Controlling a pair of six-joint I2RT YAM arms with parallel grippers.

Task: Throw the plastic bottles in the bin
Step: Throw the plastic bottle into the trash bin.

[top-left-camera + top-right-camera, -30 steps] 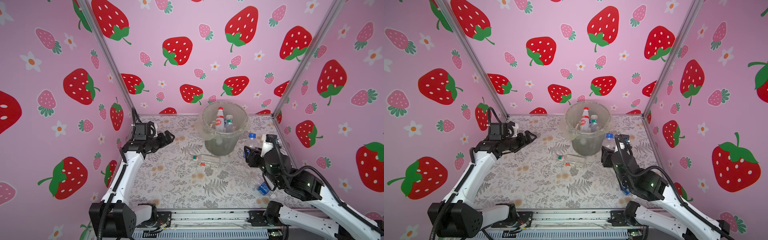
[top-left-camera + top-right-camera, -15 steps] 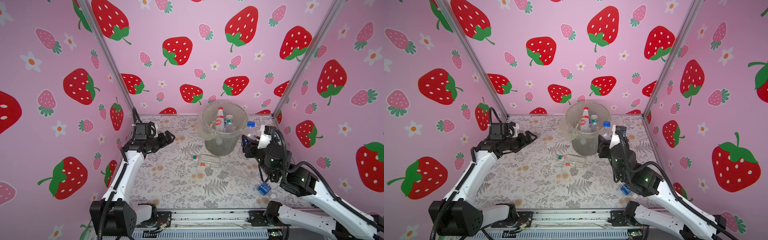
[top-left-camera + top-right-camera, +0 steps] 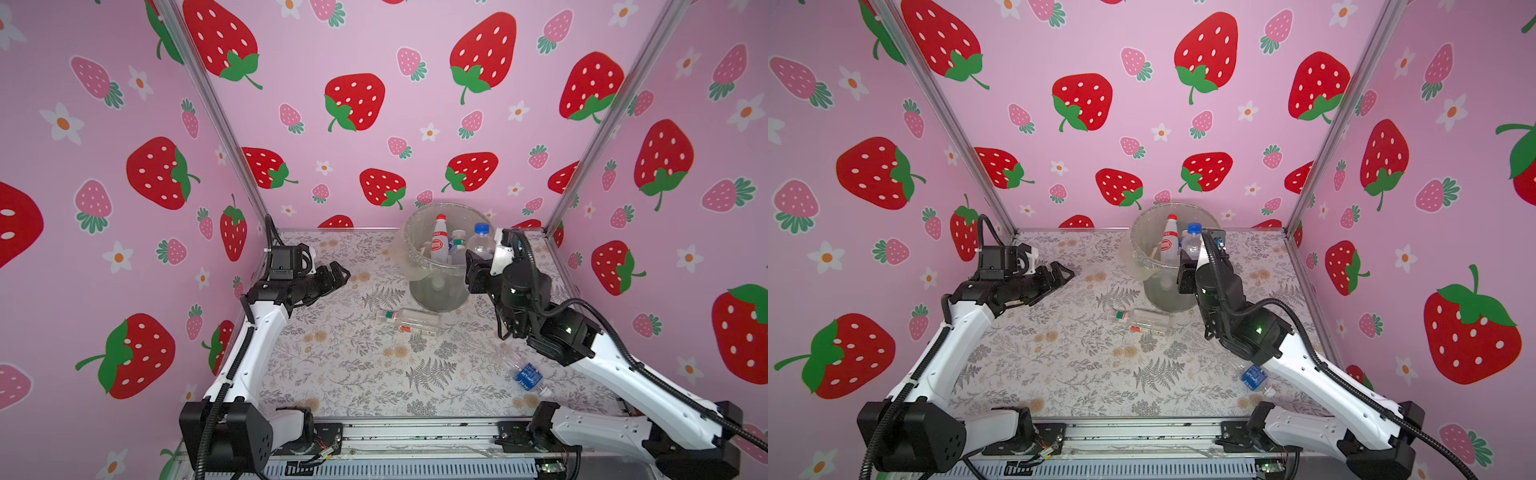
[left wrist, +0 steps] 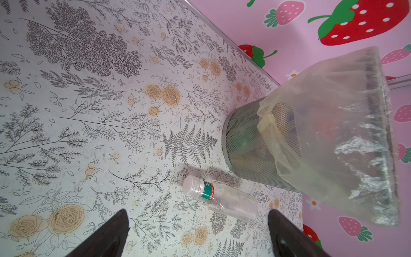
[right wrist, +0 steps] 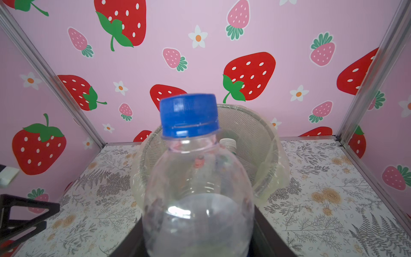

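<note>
My right gripper is shut on an upright clear bottle with a blue cap, held at the right rim of the grey mesh bin. Inside the bag-lined bin stand a white bottle with a red cap and another bottle. A clear bottle with a green label lies on the table in front of the bin. My left gripper is open and empty, left of the bin.
A crushed bottle with a blue label lies under my right forearm near the front right. The green-labelled bottle also has red on its label. Pink strawberry walls enclose the floral table on three sides.
My right gripper has carried the blue-capped bottle up and to the left, from beside the bin to its rim. The left arm has not moved.
</note>
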